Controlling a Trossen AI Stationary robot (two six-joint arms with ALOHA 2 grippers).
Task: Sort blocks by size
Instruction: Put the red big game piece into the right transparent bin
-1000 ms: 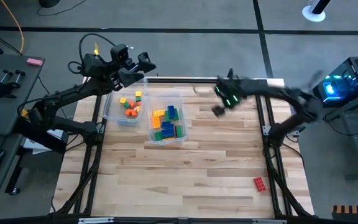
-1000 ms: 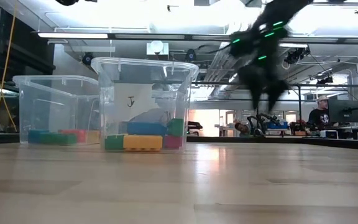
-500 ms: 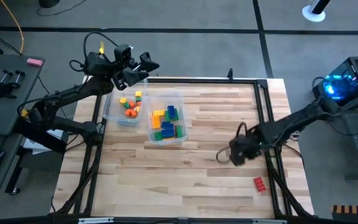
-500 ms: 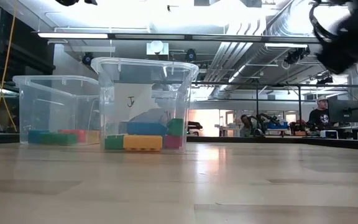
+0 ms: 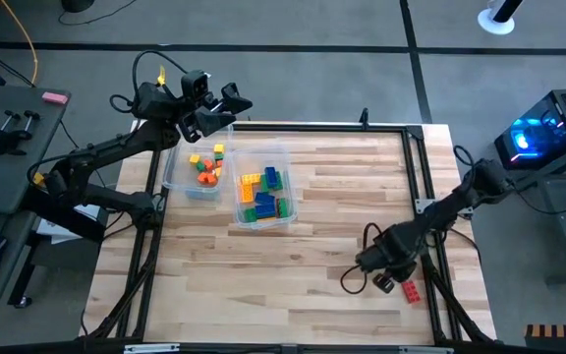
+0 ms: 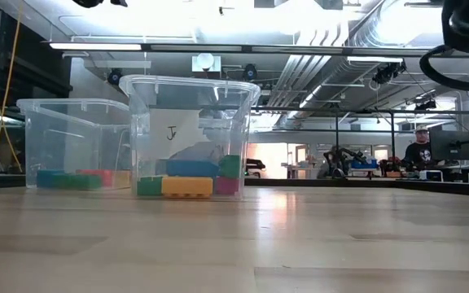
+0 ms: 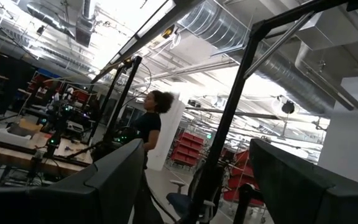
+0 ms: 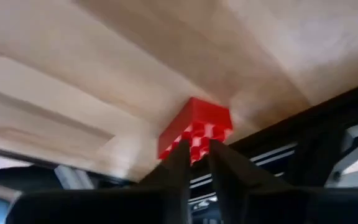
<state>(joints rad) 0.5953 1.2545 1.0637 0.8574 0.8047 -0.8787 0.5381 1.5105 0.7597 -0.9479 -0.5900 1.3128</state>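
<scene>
R hand was low over the surface near its front-right corner, right next to the red block, which lay close to the surface's right edge rail. In the right wrist view the two fingers were drawn nearly together w/ their tips against the red block's near end; can't tell if it was actually gripped. L hand was up beyond the far-left corner, above the back rim of the small clear bin, fingers spread wide, holding nothing. Small bin held orange and yellow blocks; the larger clear bin just beside it held yellow, blue and green blocks. Both bins sat at the far-left; the middle and front of the surface lay bare wood, lots of open room btw bins and R hand.
</scene>
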